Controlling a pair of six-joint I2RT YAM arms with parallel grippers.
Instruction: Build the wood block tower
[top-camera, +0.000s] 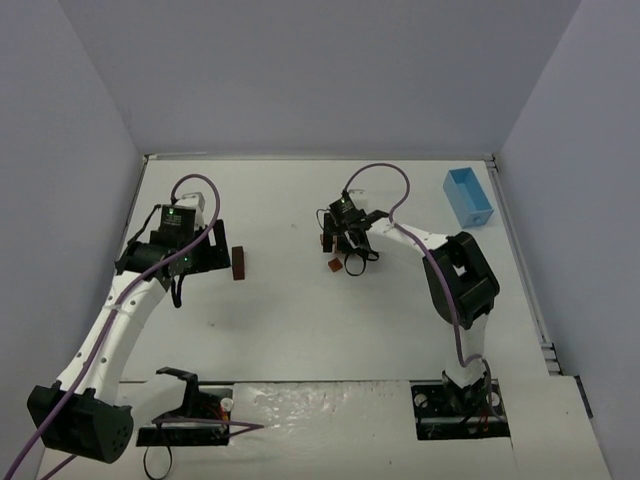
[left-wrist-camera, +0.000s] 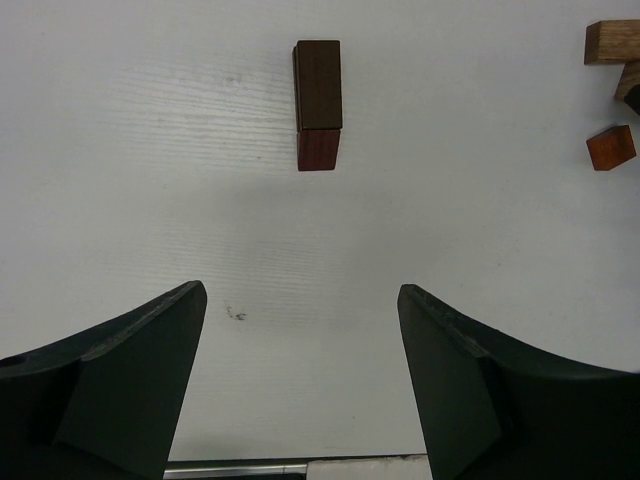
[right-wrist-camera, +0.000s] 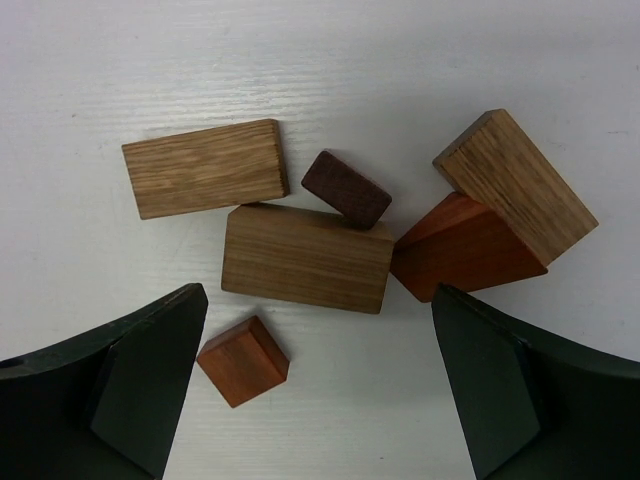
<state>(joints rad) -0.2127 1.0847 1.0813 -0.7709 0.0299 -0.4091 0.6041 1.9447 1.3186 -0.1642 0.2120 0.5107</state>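
The wood block tower (top-camera: 239, 263) is a short stack, a dark brown block on a reddish-brown one (left-wrist-camera: 318, 105), standing left of centre. My left gripper (top-camera: 221, 254) is open and empty just left of it; in the left wrist view (left-wrist-camera: 300, 300) the stack stands ahead of the spread fingers. My right gripper (top-camera: 345, 246) is open and empty over the loose wood blocks (top-camera: 333, 264). The right wrist view (right-wrist-camera: 318, 300) shows two flat tan cuboids (right-wrist-camera: 305, 258), a small dark brown block (right-wrist-camera: 346, 188), a reddish wedge (right-wrist-camera: 465, 248) under a tilted tan cuboid (right-wrist-camera: 515, 183), and a reddish cube (right-wrist-camera: 243, 360) by the left finger.
A light blue box (top-camera: 468, 196) lies at the back right near the table's edge. Grey walls stand on three sides. In the left wrist view, a tan block (left-wrist-camera: 612, 42) and a reddish cube (left-wrist-camera: 611, 147) of the loose pile show at far right.
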